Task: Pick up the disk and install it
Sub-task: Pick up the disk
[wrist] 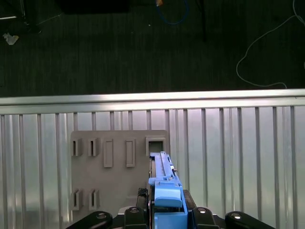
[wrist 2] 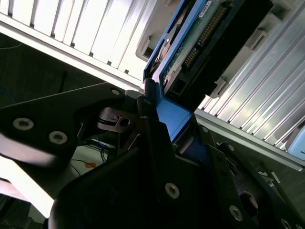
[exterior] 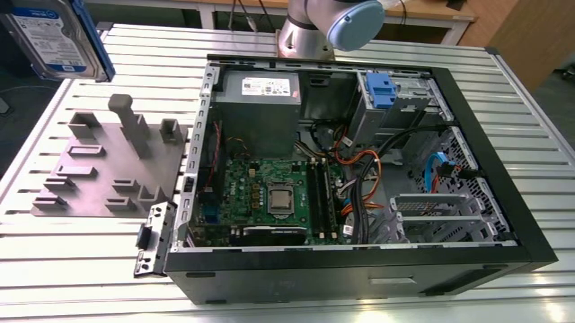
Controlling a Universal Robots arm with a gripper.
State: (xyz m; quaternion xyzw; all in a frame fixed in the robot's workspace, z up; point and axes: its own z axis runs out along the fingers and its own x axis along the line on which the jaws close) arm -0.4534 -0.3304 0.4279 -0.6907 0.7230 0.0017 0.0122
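You have the slatted table [exterior: 81,269] carrying the open case [exterior: 314,276], with the grey fixture plate [exterior: 99,168] beside it on the exterior view's left. The disk [exterior: 52,33] hangs above that plate, its blue bracket clamped in your gripper [wrist: 165,202].

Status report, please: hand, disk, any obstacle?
Hand shut on the disk. Disk raised above the grey holder plate, outside the open computer case. Nothing else touches it.
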